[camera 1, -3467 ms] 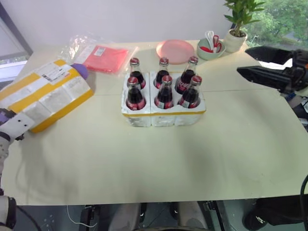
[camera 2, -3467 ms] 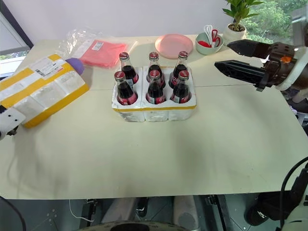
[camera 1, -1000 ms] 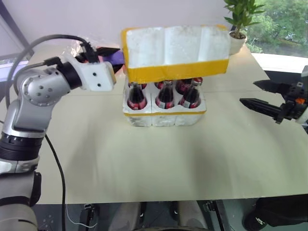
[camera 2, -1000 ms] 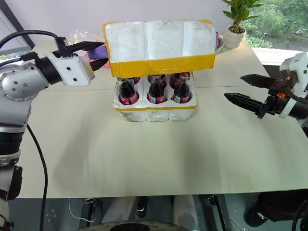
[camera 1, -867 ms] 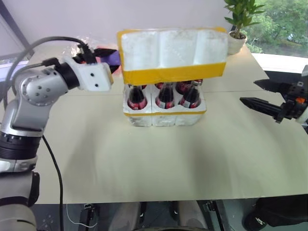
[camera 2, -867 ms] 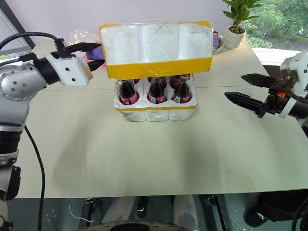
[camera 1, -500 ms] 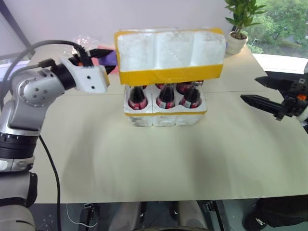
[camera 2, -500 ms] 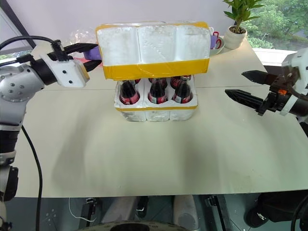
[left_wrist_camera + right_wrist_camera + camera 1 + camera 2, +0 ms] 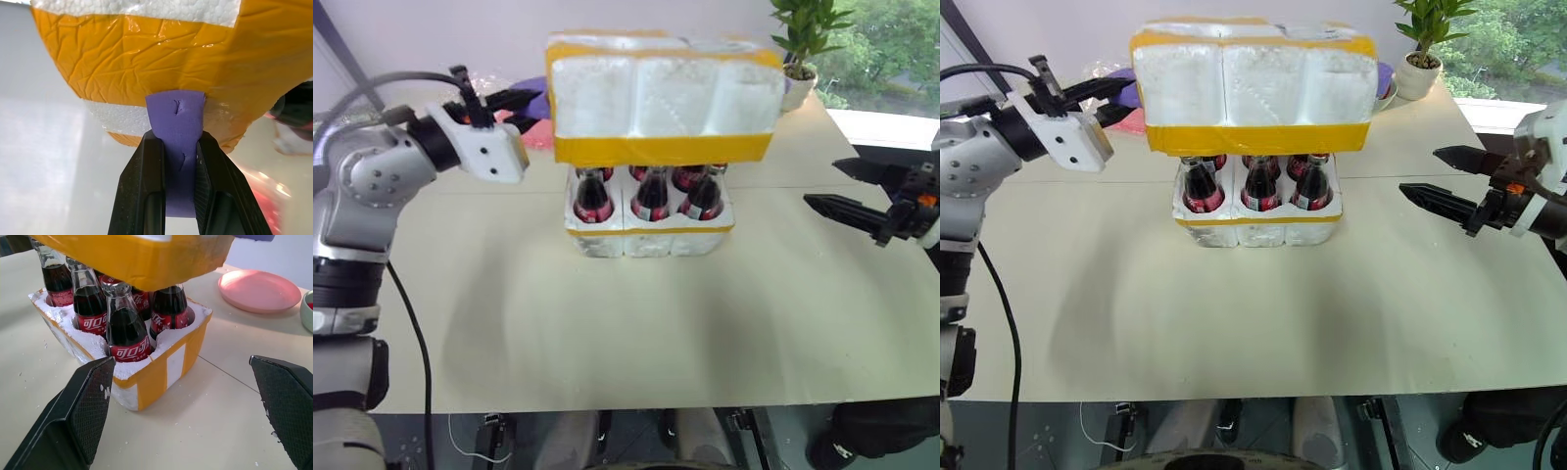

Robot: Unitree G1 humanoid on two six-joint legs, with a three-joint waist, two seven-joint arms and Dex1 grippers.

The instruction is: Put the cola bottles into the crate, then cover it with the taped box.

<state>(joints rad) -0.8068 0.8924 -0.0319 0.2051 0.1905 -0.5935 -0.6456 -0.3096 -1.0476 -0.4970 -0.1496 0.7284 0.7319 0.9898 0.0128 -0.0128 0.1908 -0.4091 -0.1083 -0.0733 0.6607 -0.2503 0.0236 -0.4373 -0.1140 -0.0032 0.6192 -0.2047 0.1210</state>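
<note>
We are pinching the purple tab (image 9: 177,142) of the taped box (image 9: 661,93) in our left gripper (image 9: 177,161), holding the box over the cola bottles (image 9: 650,191) standing in the crate (image 9: 649,233). Our right gripper (image 9: 1449,181) is hanging wide open beside the crate, holding nothing.

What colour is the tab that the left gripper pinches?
Purple tab, clearest in the left wrist view.

Taped box (image 9: 663,96) – grainy matt styrofoam, glossy wrinkled yellow tape; cola bottles (image 9: 128,330) – shiny glass.
</note>
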